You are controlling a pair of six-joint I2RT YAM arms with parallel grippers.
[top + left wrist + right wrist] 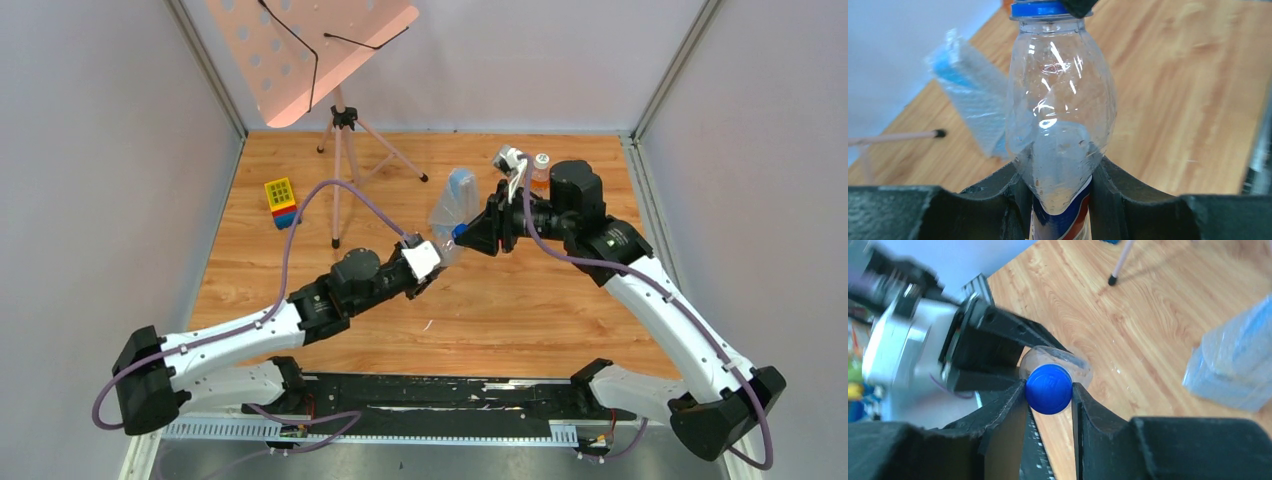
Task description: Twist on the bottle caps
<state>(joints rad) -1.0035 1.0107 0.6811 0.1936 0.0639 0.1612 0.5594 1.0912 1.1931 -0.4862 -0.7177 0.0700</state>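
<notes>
place: robot lab | evidence: walled wooden table [500, 310], two mounted arms [250, 335]

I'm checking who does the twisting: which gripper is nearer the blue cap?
Right. The right gripper is clamped on the blue cap; the left gripper holds the Pepsi bottle lower down, near its label, away from the cap.

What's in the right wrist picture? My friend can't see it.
The right end effector is shut on a blue cap sitting on a clear bottle. The left end effector holds that bottle above a wooden table, with a bluish bag nearby.
</notes>
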